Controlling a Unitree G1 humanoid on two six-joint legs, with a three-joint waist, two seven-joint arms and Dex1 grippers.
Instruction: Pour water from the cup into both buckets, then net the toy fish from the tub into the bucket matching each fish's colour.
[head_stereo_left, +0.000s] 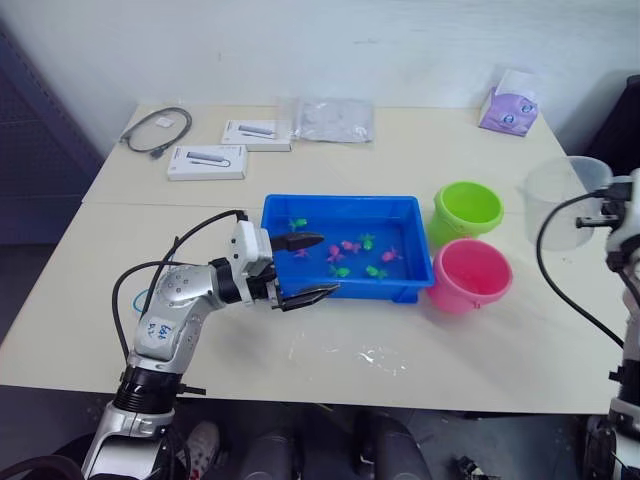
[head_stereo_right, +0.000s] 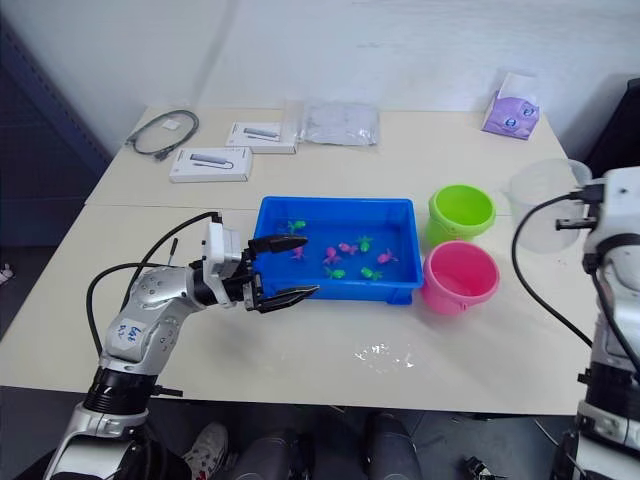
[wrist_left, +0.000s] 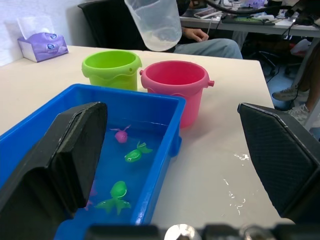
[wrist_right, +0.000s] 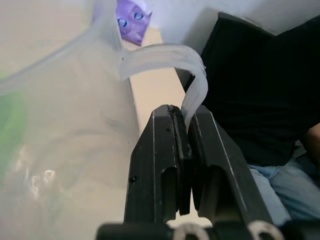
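The blue tub (head_stereo_left: 340, 199) sits mid-table with water and several toy fish in it, some green (head_stereo_left: 298, 223), some pink (head_stereo_left: 349, 245). My left gripper (head_stereo_left: 314, 267) is open at the tub's near left corner, with one finger (head_stereo_left: 300, 241) over the water and the other (head_stereo_left: 312, 293) outside the front wall. Right of the tub stand the lime green bucket (head_stereo_left: 467, 210) and, nearer to me, the pink bucket (head_stereo_left: 469, 274). My right gripper (wrist_right: 186, 131) is shut on the handle of the clear cup (head_stereo_left: 558, 200), held upright above the table to the right of the green bucket.
At the back of the table lie a coiled cable (head_stereo_left: 155, 130), two white boxes (head_stereo_left: 207, 162) (head_stereo_left: 257, 134), a clear plastic bag (head_stereo_left: 335, 118) and a purple tissue pack (head_stereo_left: 508, 108). Spilled water (head_stereo_left: 380, 355) glistens before the tub. A seated person (wrist_left: 210, 42) is beyond the table.
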